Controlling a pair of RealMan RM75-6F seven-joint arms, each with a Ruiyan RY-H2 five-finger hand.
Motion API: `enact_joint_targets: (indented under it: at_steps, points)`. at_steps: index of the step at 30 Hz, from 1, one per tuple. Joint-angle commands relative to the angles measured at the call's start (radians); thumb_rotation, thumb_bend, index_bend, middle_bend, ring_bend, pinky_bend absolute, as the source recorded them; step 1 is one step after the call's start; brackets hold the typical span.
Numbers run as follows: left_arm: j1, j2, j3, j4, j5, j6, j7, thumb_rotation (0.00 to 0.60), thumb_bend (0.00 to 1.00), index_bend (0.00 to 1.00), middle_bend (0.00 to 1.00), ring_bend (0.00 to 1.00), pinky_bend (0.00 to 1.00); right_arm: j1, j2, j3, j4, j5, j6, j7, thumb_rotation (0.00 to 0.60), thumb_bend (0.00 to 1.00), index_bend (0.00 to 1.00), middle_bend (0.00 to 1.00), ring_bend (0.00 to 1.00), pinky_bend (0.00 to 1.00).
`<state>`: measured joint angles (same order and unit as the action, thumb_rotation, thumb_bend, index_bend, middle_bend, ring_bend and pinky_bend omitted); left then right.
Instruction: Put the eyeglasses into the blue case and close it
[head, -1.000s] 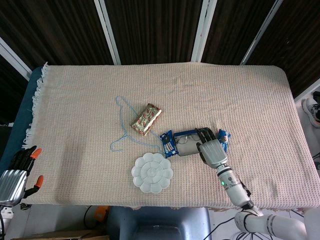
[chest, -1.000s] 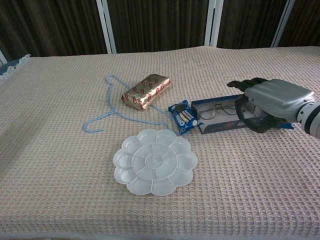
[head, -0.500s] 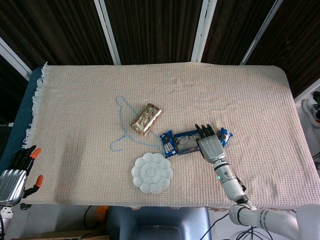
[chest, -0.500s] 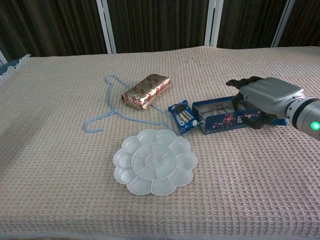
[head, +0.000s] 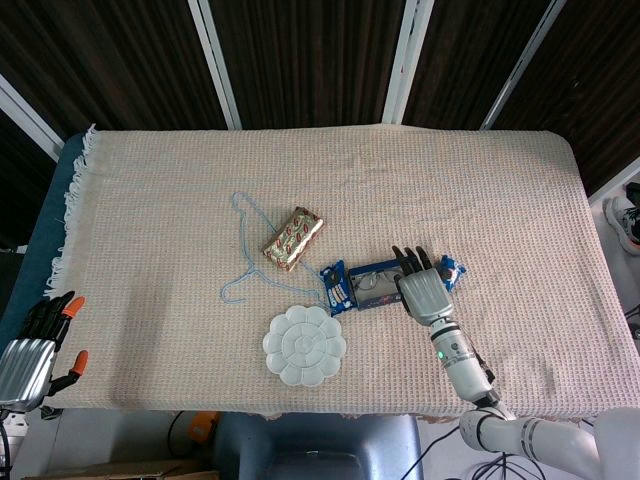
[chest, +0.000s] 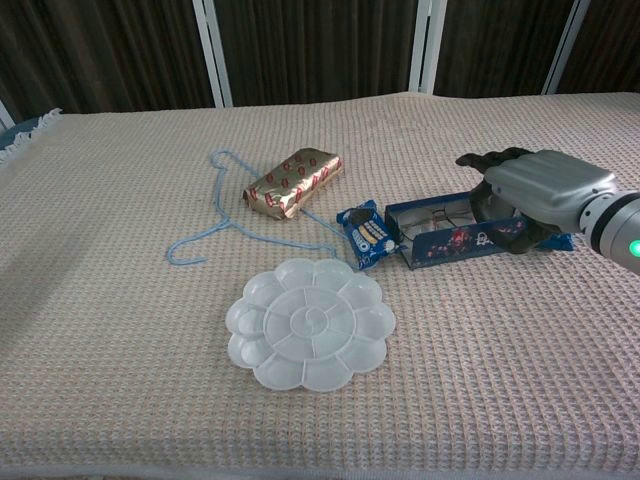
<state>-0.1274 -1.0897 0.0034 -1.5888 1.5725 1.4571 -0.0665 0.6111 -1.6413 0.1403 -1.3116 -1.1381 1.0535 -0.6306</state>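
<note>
The blue case (head: 366, 285) (chest: 440, 238) lies right of the table's middle, its printed wall standing upright along the near side. The eyeglasses (head: 374, 283) (chest: 432, 213) lie inside and are mostly hidden behind the near wall in the chest view. My right hand (head: 422, 291) (chest: 541, 186) grips the case's right end, index finger inside the case and thumb at the front by the near wall. My left hand (head: 30, 352) hangs off the table's near left corner, fingers apart, holding nothing.
A blue biscuit packet (head: 338, 288) (chest: 364, 236) touches the case's left end. Another blue wrapper (head: 450, 271) pokes out beside my right hand. A white flower-shaped palette (head: 305, 346) (chest: 309, 322), a gold wrapped pack (head: 293, 238) and a light-blue hanger (chest: 222, 214) lie to the left.
The case tipped back level, its near wall now upright, hiding most of the eyeglasses in the chest view. My right hand shifted slightly over the case's right end. The left hand stayed put.
</note>
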Motion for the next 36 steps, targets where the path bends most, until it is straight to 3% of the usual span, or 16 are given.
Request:
enact_joint_targets:
  at_steps: [1,14,29,36]
  points:
    - [0.001,0.000,0.001,0.001,0.002,0.002,-0.001,0.600,0.42,0.00,0.00,0.00,0.03,-0.003,0.003,-0.004,-0.003,0.001,0.001,0.001,0.600,0.58,0.70,0.11,0.00,0.02]
    - [0.002,0.000,0.004,0.004,0.010,0.005,-0.009,0.600,0.42,0.00,0.00,0.00,0.03,-0.033,0.067,-0.032,-0.093,-0.058,0.056,0.026,0.600,0.62,0.73,0.12,0.00,0.02]
    - [0.001,-0.003,0.008,-0.002,0.017,0.005,0.007,0.600,0.42,0.00,0.00,0.00,0.03,-0.136,0.247,-0.189,-0.323,-0.214,0.107,0.086,0.600,0.63,0.73,0.12,0.00,0.02]
    - [-0.005,-0.006,0.007,-0.005,0.009,-0.010,0.019,0.600,0.42,0.00,0.00,0.00,0.03,-0.138,0.267,-0.168,-0.343,-0.224,0.102,0.132,0.600,0.63,0.73,0.12,0.00,0.02]
